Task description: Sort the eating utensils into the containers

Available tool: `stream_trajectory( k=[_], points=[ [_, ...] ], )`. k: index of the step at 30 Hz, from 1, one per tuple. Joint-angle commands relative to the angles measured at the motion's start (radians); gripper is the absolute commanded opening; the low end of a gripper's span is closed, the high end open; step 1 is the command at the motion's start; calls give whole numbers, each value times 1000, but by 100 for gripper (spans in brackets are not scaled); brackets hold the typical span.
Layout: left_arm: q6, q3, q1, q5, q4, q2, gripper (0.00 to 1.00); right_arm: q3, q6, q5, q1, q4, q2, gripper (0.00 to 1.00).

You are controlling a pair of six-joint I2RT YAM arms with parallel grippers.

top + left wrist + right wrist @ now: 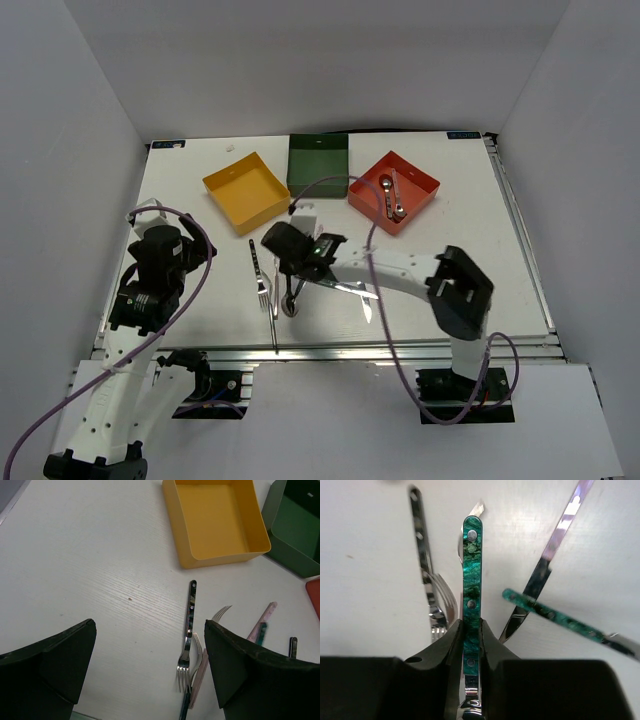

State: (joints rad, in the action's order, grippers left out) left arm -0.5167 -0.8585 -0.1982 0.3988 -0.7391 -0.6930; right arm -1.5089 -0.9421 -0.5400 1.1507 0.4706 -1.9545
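Right wrist view: right gripper [471, 632] clamps a teal-handled utensil [471, 575], its arm stretched low leftward, while left gripper [150, 652] hovers with jaws spread wide.

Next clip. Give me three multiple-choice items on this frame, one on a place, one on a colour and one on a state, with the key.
1. The spoons lie:
A in the yellow tray
B in the red tray
C across two trays

2. The handle between the right fingers is:
A pink
B teal
C black

3. The left fingers are:
A open and empty
B shut on a fork
C shut on a knife

Key:
1 B, the top view shows the spoons inside the red walls.
2 B, the right wrist view shows teal marbling with rivets.
3 A, they stand wide apart and grip nothing.
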Motion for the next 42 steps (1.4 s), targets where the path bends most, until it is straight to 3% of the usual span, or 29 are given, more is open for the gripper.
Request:
stream_trajectory(
  k=[1, 6, 14, 23, 28, 29, 30, 31, 36, 37, 40, 42],
  points=[
    [3, 6, 3, -14, 12, 12, 98, 35, 140, 3, -90, -64, 169, 0],
    [3, 3, 2, -14, 7, 13, 98, 47, 400, 120, -355, -115, 269, 0],
    [6, 6, 2, -23, 14, 6, 98, -310, 767, 284, -732, -7, 79, 0],
    [7, 6, -1, -28, 14, -3, 98, -557, 819, 267, -848, 97, -199, 0],
    [9, 4, -10, -31, 14, -11, 98, -536, 806, 284, -858, 82, -216, 0],
    [9, 4, -9, -31, 14, -14, 98, -525, 802, 288, -856, 77, -209, 17],
    [10, 4, -9, -32, 14, -16, 98, -504, 790, 285, -858, 74, -199, 25],
    [10, 4, -12, -32, 14, -16, 98, -498, 786, 282, -859, 72, -186, 41],
    [12, 4, -17, -32, 14, -13, 98, -516, 783, 293, -859, 105, -159, 70],
    [11, 3, -17, -31, 14, -13, 98, -527, 775, 304, -858, 115, -144, 75],
    [7, 3, -17, -26, 12, -10, 98, -487, 804, 427, -839, 128, -60, 76],
    [6, 4, -17, -20, 9, -8, 98, -329, 873, 547, -786, 83, 14, 76]
  ],
)
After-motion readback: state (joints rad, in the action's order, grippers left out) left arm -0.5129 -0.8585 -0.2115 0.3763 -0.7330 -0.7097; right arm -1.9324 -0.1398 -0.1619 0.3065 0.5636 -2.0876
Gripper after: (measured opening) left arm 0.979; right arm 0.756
